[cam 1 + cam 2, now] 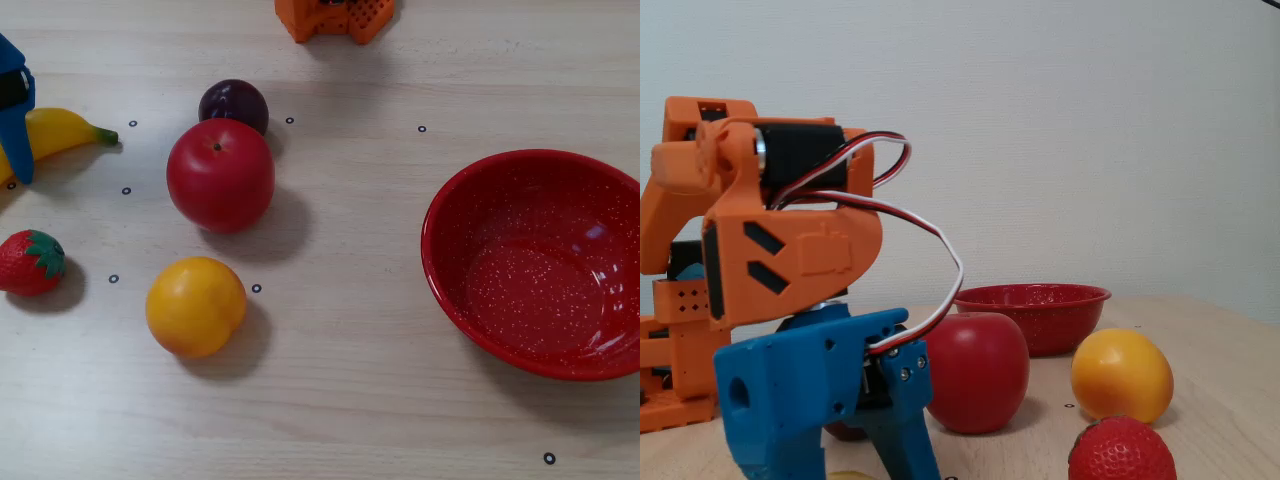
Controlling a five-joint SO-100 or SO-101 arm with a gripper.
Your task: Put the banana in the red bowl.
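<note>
The yellow banana [62, 130] lies on the table at the far left of a fixed view, its green stem tip pointing right. A blue gripper finger [17, 140] crosses over its middle there. In the low fixed view my blue gripper [855, 465] reaches down to the table, jaws apart, with a sliver of the banana [850, 476] showing between them at the bottom edge. The red bowl [470, 300] with white speckles sits empty at the right, far from the gripper. It also shows as the red bowl [1035, 300] behind the apple.
A red apple [220, 175], a dark plum [233, 105] and a round orange-yellow fruit [195, 305] lie between the banana and the bowl, and a strawberry lies in front of the banana. The orange arm base [335, 18] stands at the top edge.
</note>
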